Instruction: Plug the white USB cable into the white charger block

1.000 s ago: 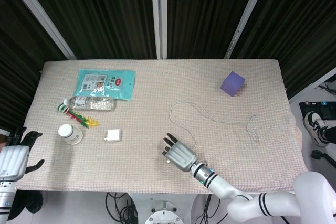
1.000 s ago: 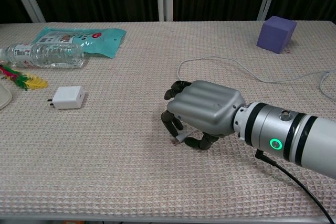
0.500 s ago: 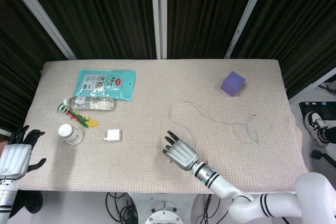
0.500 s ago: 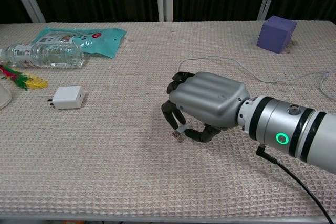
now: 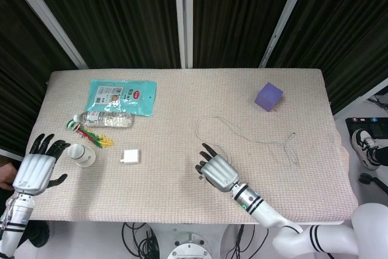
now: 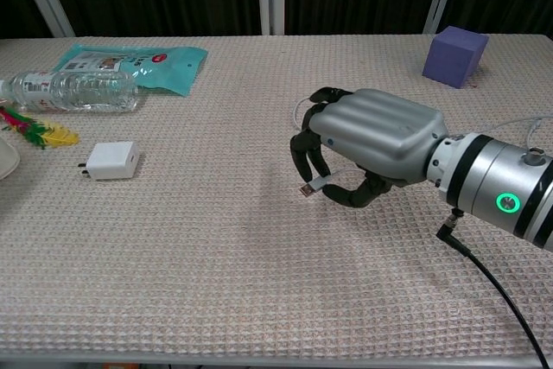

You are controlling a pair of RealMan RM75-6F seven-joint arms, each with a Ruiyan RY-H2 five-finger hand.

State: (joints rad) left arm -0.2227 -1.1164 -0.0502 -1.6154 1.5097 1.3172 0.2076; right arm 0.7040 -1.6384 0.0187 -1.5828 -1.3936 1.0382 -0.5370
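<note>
Two hands | right hand (image 6: 367, 149) pinches white USB cable (image 5: 242, 134) plug (lifted) | left hand (image 5: 36, 171) spread, empty | charger block (image 6: 112, 161) on table (image 6: 216, 283)

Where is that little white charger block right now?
The white charger block lies left of centre on the table, untouched, just right of the small white cup, in the head view.

Woven table (image 5: 182, 195), charger block (image 5: 131, 156), bottle (image 5: 103, 119), cube (image 5: 268, 96)
</note>
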